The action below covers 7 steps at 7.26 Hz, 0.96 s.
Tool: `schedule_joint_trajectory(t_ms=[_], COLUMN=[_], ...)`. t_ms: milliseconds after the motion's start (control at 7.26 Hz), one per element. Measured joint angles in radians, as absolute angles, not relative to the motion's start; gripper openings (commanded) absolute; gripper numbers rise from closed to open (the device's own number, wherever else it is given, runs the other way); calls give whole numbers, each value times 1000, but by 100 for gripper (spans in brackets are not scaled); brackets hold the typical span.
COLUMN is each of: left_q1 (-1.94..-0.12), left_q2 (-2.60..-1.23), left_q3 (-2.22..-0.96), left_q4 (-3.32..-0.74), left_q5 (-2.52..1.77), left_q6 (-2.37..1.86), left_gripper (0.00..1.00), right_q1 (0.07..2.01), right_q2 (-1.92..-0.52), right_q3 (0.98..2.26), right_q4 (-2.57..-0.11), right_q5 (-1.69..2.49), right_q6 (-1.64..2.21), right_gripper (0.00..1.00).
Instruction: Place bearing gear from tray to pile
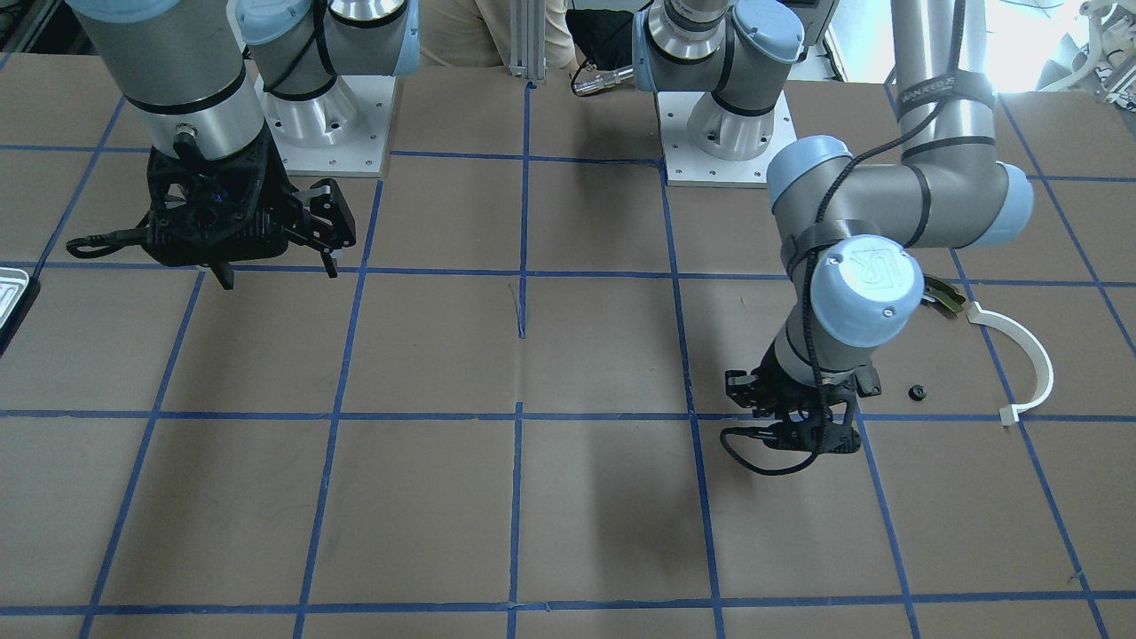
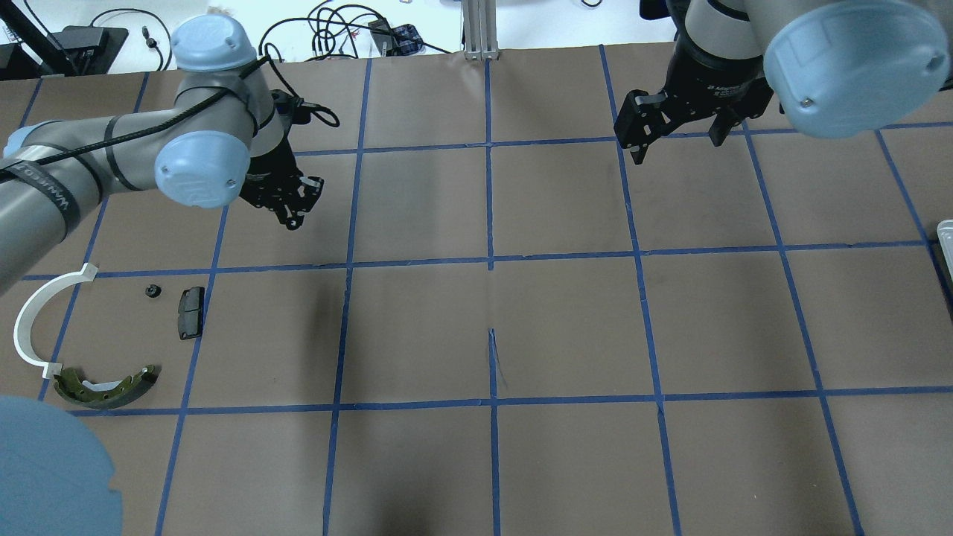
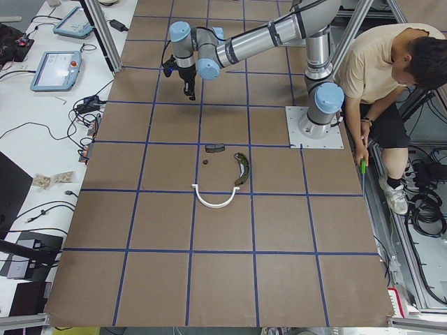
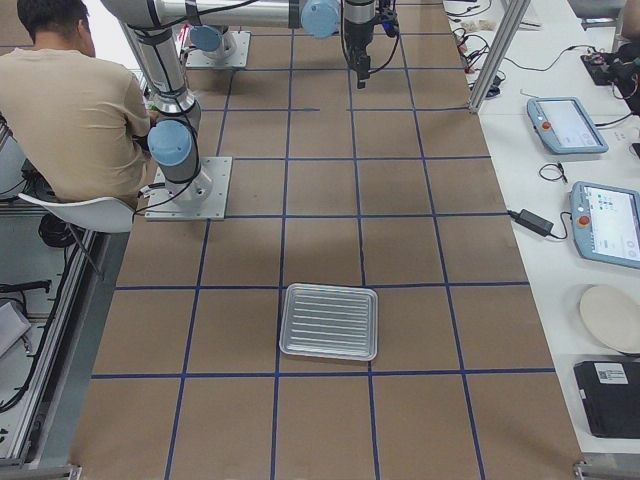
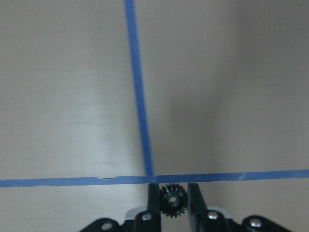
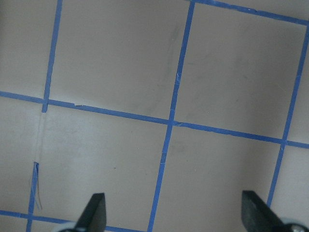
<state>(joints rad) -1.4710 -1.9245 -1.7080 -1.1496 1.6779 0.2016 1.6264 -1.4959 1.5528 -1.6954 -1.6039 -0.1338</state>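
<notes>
The left gripper (image 2: 293, 213) was clamped on the small black toothed bearing gear (image 5: 173, 199), which sat pinched between its two black fingers (image 5: 153, 197) well above the brown paper-covered table (image 2: 566, 327), over a crossing of blue tape lines (image 5: 145, 145). In the overhead view this gripper hung beyond the pile and across a tape line from it, apart from every part there. The pile lay near the table's left end: an olive-gold curved brake shoe (image 2: 112, 388), a white plastic arc (image 2: 28, 320) whose lower end lay just beside the shoe, a small black rectangular pad (image 2: 190, 313), and a tiny black round part (image 2: 153, 290) near the pad. The right gripper (image 2: 677, 141) hung over the table with its jaws spread wide and nothing between them; its wrist view showed only bare paper and tape. The shallow silvery-white ridged metal tray (image 4: 330, 322) rested flat near the table's right end, well apart from both grippers.
</notes>
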Motion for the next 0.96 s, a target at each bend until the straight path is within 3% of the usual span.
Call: schedule_joint_trajectory(t_ms=[551,964], left_q1=[-1165,-1035], left_q2=[-1914,-1912], left_q3=[-1799,-1876], left_q4=[-1119,-1023], left_q5=[1673,1664], left_q6=[567,732], left_gripper=[0,0], right_q1=[1628,1628], right_q2=[-1500,-1502], right_q3=[1553,1553], right_q4=[-1696,-1696], right_q5=[-1599,-1599], right_q6=[-136,-139], right_gripper=[100,100])
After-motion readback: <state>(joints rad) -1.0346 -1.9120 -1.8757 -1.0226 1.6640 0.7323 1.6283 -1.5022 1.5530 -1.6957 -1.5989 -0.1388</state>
